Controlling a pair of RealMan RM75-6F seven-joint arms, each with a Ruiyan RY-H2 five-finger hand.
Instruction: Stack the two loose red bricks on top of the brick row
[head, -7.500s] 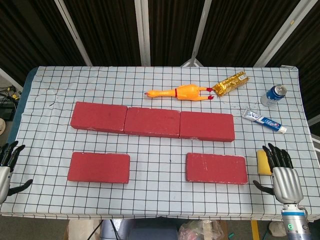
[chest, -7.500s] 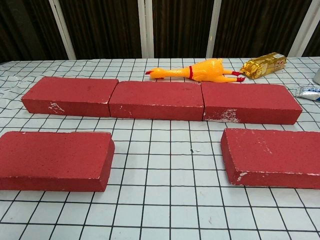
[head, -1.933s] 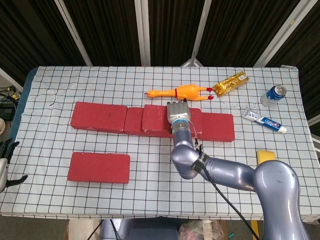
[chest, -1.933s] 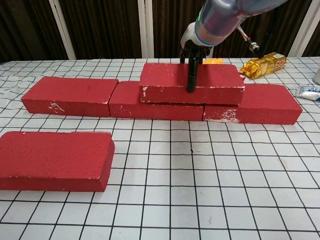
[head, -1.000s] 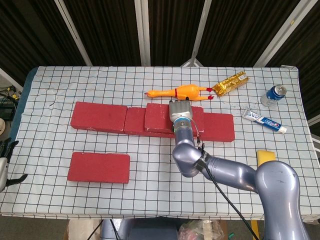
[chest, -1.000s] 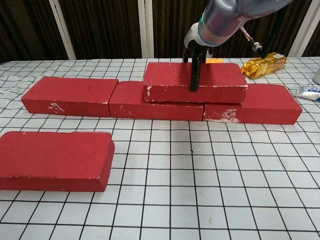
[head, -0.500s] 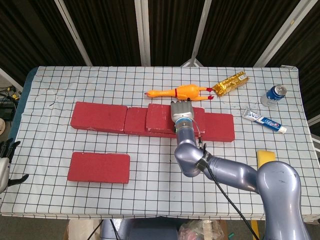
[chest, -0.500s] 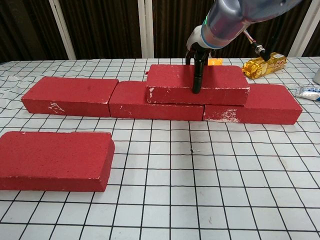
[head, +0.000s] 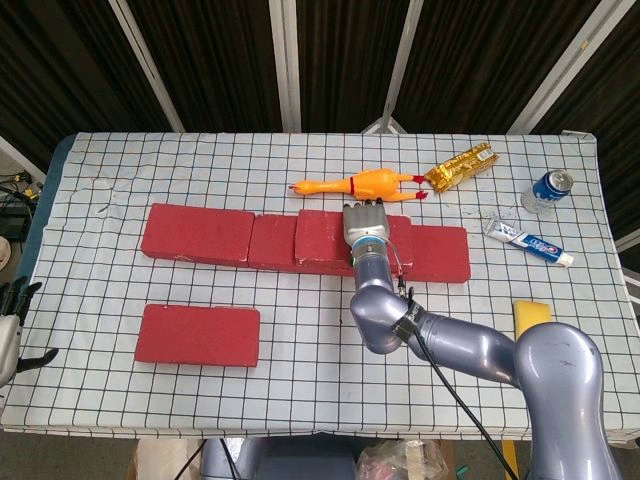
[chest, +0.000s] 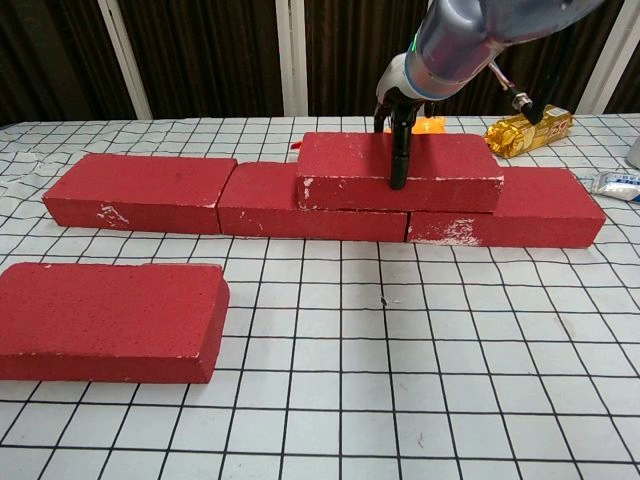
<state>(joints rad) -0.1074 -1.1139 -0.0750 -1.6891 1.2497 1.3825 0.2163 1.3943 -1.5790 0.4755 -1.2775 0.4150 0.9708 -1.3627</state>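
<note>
Three red bricks form the brick row (chest: 150, 190) on the checkered desk (head: 300, 340). The stacked brick (chest: 400, 170) lies atop its middle and right bricks, gripped by the right robot hand (chest: 400, 115). The loose brick (chest: 110, 320) lies front-left. The left robot hand (head: 12, 320) hangs open, fingers spread, at the desk's edge.

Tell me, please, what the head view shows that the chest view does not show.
Only the head view shows the left hand at the table's left edge, the blue can, the yellow sponge and the whole toothpaste tube. Only the chest view shows the stacked brick's front face, raised above the brick row. Both show the right hand on that brick and the loose brick.
</note>
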